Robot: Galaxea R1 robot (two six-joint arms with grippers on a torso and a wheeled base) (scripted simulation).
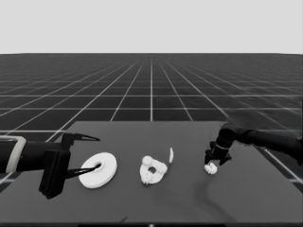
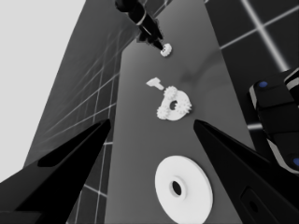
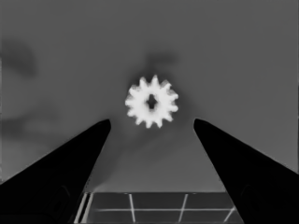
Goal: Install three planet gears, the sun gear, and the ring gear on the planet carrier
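Gears number three on the smaller round part (image 1: 153, 171), the landmark at the middle of the dark table (image 1: 189, 208): these small toothed wheels (image 2: 174, 94) sit on its top face around its centre hole. No writing, brand or label is readable on any part or on the arms.

A thin white piece (image 1: 171, 154) stands just beyond the smaller round part, toward the right and apart from it. The fourth gear (image 1: 210, 169) lies flat on the table well to the right of the smaller round part. The right gripper (image 1: 217, 162) hangs directly over this gear; in the right wrist view its two fingers (image 3: 70, 168) are spread wide, with the gear (image 3: 151, 101) between and beyond their tips and touching neither.

The larger round part (image 1: 98, 170) lies flat to the left of the smaller round part, apart from it. The left gripper (image 1: 87, 153) waits at the table's left end, its fingers (image 2: 74, 158) spread apart, one of them reaching over the larger round part, gripping nothing.
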